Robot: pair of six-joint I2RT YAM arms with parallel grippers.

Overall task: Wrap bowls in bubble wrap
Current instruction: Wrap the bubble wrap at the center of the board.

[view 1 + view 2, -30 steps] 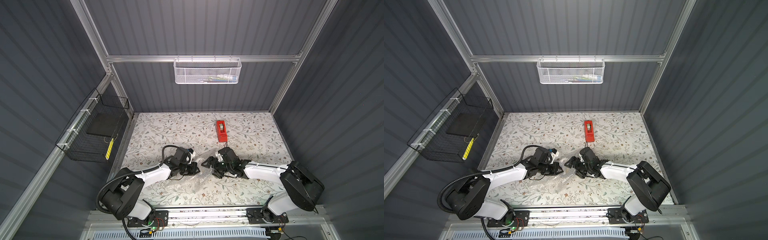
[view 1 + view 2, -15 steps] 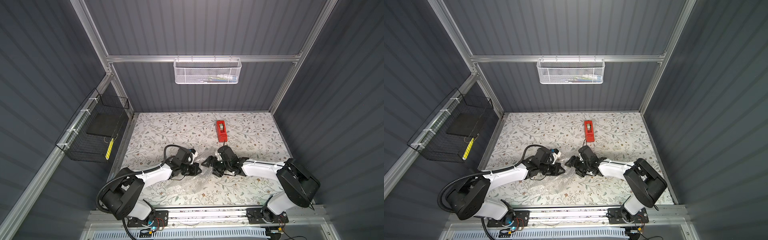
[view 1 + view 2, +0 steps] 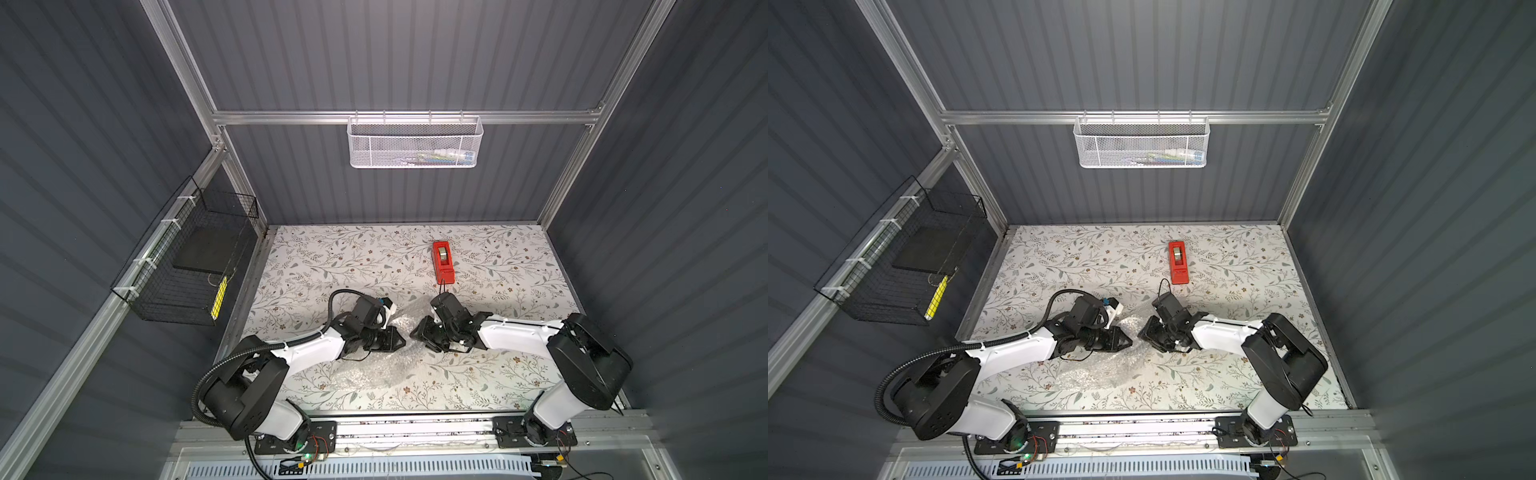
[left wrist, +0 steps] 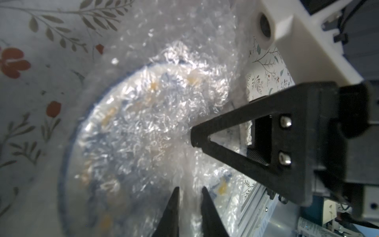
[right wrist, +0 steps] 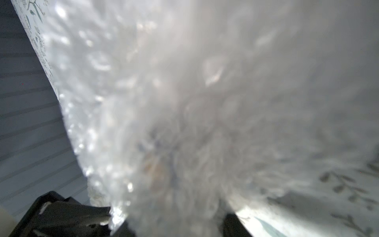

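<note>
Find the bowl [image 4: 131,143] under the bubble wrap [image 4: 164,41] at the table's [image 3: 332,257] front middle, with the left gripper [image 4: 190,189] parted narrowly over the wrap, clamping nothing, and the right gripper [image 3: 415,332] nosed into it, perhaps pinching, impossible to tell.

The bubble wrap [image 3: 386,365] lies on the table [image 3: 332,257] at lower centre, over the bowl [image 4: 133,133], and the tape dispenser [image 3: 443,262] lies higher in the frame.
</note>
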